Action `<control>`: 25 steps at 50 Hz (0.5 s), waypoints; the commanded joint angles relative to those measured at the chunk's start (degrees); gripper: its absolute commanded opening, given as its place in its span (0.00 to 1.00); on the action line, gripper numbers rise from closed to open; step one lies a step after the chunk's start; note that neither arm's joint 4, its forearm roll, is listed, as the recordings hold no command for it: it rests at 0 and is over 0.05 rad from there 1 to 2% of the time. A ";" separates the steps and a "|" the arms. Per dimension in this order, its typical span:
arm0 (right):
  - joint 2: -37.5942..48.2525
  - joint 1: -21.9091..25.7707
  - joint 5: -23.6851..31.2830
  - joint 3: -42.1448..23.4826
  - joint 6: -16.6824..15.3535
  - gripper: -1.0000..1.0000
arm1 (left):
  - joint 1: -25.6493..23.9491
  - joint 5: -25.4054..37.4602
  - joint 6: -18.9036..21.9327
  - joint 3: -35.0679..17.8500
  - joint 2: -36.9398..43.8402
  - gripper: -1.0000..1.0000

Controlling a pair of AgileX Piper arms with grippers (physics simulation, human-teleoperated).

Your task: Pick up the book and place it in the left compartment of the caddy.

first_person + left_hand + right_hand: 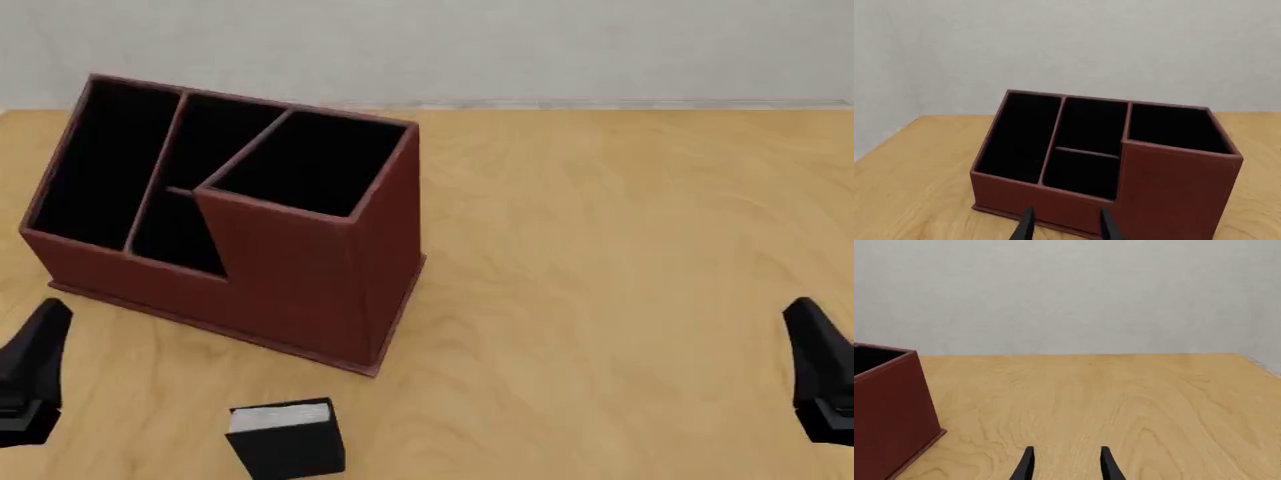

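The book (286,438), black-covered with a white page edge on top, stands on the table near the front edge, just in front of the caddy (307,290). The red-brown caddy sits at the left, its left compartment (100,165) a long narrow black slot at the low end, also seen in the left wrist view as left compartment (1021,135) of the caddy (1174,195). My left gripper (1065,227) is open, facing the caddy's front wall with nothing between its fingers. Over bare table my right gripper (1065,467) is open too. In the front view the left gripper (30,385) and right gripper (821,375) sit at the bottom corners.
Pale wooden table (627,250) stretches to the right of the caddy, backed by a grey wall (534,45). The caddy's tall square compartment (310,163) rises at its right end. A corner of the caddy (887,410) shows in the right wrist view.
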 commanded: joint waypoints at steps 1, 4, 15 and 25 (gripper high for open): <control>0.03 0.09 0.07 -0.16 -0.41 1.00 | 0.13 0.02 -0.55 -0.07 0.00 1.00; 0.05 -0.09 0.14 -0.21 -0.06 1.00 | 0.17 0.12 -0.44 -0.16 -0.04 1.00; 0.18 -0.20 0.14 -0.21 0.29 1.00 | -0.97 0.80 -0.54 -1.40 0.14 1.00; 0.52 -0.21 0.05 -0.19 0.49 1.00 | -5.79 -0.82 1.16 -4.95 5.63 1.00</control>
